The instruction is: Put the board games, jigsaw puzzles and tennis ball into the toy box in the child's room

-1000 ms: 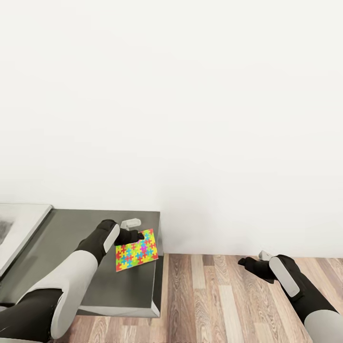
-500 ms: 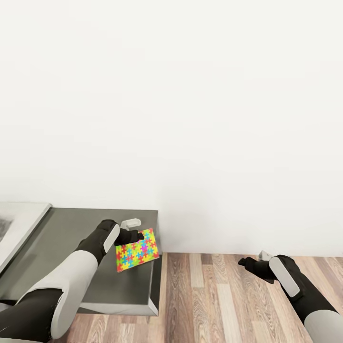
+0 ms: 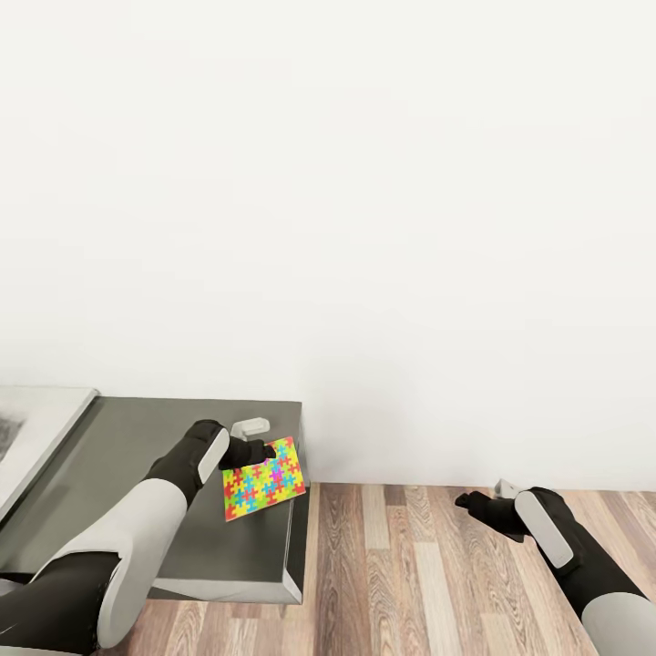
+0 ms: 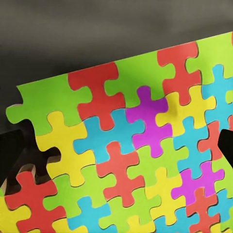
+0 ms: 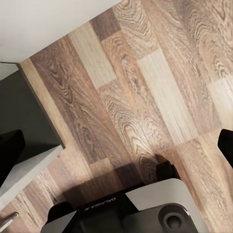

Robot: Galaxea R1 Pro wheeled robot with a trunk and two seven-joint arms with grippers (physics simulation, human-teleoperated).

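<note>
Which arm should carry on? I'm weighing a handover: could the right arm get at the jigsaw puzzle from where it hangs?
Probably not: the right gripper hangs over bare floor, apart from the table, while the left gripper holds the jigsaw puzzle.

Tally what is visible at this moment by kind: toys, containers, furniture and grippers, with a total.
Jigsaw puzzles: 1, the jigsaw puzzle held in the left gripper over the table's end.
Containers: 1, a pale bin at the head view's left edge, cut off by the frame.
Furniture: 1, the table.
Grippers: 2, counting the right gripper over the wood floor.
Total: 5.
</note>
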